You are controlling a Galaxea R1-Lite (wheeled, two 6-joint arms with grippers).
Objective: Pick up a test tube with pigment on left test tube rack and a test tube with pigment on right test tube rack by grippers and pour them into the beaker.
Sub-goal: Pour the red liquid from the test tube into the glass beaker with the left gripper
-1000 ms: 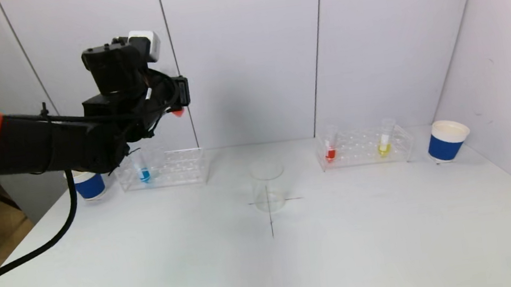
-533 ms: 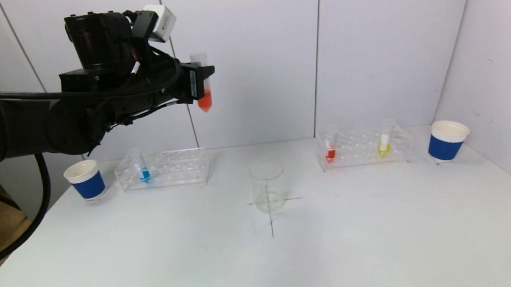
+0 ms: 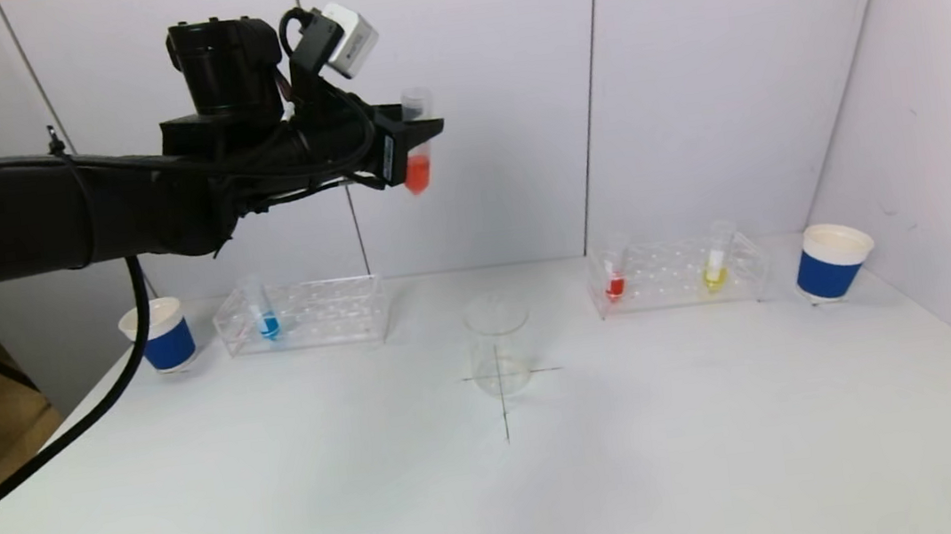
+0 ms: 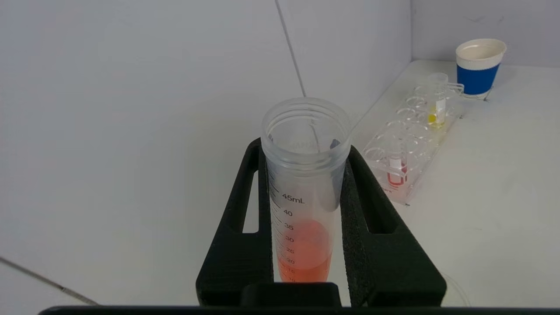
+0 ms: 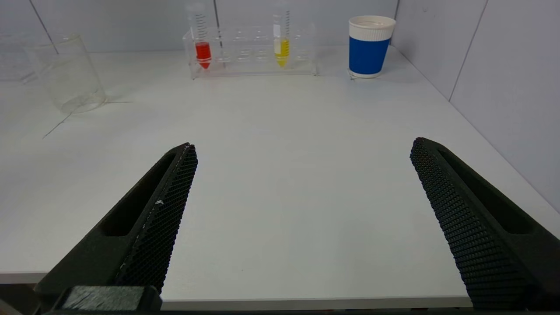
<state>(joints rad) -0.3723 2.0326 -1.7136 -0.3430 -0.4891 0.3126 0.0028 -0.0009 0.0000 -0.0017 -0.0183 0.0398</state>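
White table [image 3: 288, 503] against grey panelled walls; the clear glass beaker [image 3: 499, 345] stands at its centre mark. The left gripper [image 3: 417, 144], clamped on an upright clear plastic test tube of orange-red pigment [image 3: 417, 153], hangs high, beaker below and rightward. The right gripper [image 5: 302, 218], spread wide and empty, is low at the table's near edge.

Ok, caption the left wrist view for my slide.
Left gripper clamps an open orange-pigment tube upright above the table.

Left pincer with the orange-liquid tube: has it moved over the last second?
Yes. The left pincer, shut on the clear plastic orange-liquid tube, rose and swung toward the robot's right, nearer above the clear glass beaker.
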